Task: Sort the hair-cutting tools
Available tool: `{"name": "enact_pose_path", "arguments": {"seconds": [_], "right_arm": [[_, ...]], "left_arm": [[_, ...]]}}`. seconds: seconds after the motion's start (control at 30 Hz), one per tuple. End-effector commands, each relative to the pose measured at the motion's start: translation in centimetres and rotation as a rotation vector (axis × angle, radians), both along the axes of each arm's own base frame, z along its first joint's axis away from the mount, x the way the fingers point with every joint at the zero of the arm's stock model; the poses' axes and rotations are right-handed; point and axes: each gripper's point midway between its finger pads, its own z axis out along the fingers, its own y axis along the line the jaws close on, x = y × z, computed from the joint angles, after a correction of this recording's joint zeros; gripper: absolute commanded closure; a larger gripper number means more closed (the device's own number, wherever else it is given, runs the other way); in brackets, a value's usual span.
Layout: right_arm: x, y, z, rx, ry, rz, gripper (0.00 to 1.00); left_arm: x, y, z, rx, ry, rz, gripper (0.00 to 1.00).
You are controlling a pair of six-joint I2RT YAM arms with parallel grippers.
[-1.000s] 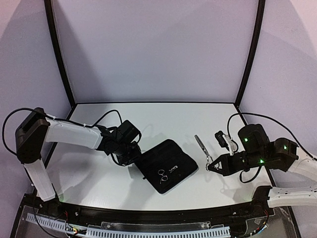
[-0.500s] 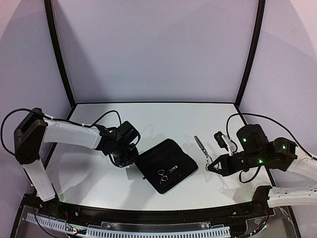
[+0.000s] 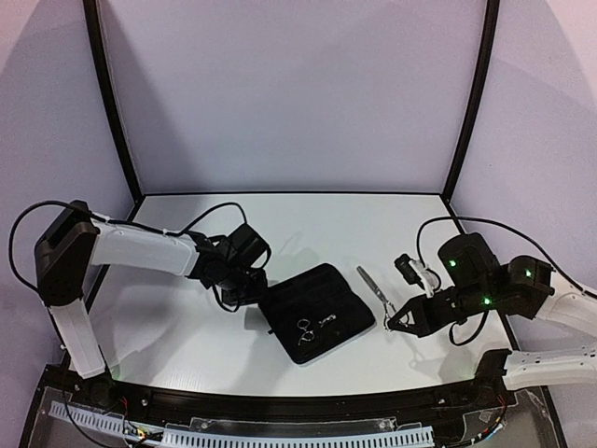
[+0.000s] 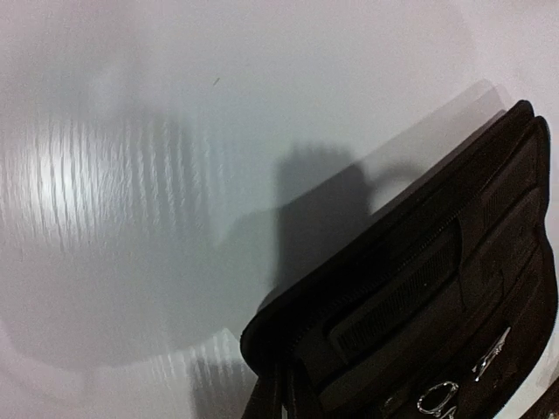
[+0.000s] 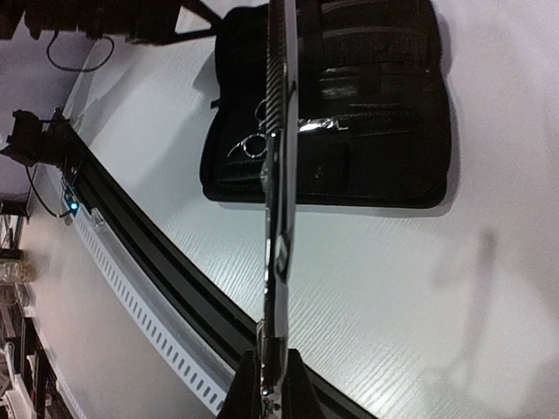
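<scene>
Top external view finds my right fingers [image 3: 394, 324] clamped on a pair of silver thinning scissors, held over the table [image 3: 177, 341] just beside the black case [image 3: 347, 303] where scissors [image 3: 305, 327] lie, my left fingers [image 3: 252, 295] clenched at its edge, sorting apparently partway done.

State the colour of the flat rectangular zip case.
Black; the flat rectangular zip case shows best in the top external view.
</scene>
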Motion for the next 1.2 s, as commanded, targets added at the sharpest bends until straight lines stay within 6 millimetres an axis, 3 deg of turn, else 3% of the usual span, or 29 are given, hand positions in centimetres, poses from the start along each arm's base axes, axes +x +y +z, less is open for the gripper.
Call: {"name": "enact_pose_path", "arguments": {"seconds": [0.0,0.27,0.53,0.63,0.8,0.97,1.03,1.17], "right_arm": [[-1.8,1.0,0.9,0.025,0.051,0.127,1.00],[-2.8,2.5,-0.6,-0.029,0.164,0.241,1.00],[-1.2,5.4,-2.1,-0.106,0.220,0.332,1.00],[-0.6,6.3,-2.6,-0.127,0.239,0.351,1.00],[0.2,7.2,-3.1,-0.128,0.263,0.352,1.00],[0.6,6.4,-3.8,-0.127,0.290,0.323,1.00],[0.6,6.1,-4.0,-0.105,0.303,0.317,1.00],[0.5,5.4,-4.6,-0.078,0.322,0.311,1.00]], "left_arm": [[2.2,-0.5,3.4,0.117,-0.182,-0.240,0.99],[4.8,-1.3,7.0,0.196,-0.370,-0.467,0.99],[8.9,-0.4,7.7,0.209,-0.442,-0.570,0.99],[10.3,-1.6,8.7,0.139,-0.471,-0.647,0.99],[11.0,-3.4,7.8,0.134,-0.432,-0.746,0.99],[11.7,-2.7,6.2,0.167,-0.378,-0.670,0.98],[12.1,-2.1,6.3,0.193,-0.368,-0.618,0.89],[12.9,-1.7,8.2,0.185,-0.363,-0.508,0.42]]}}
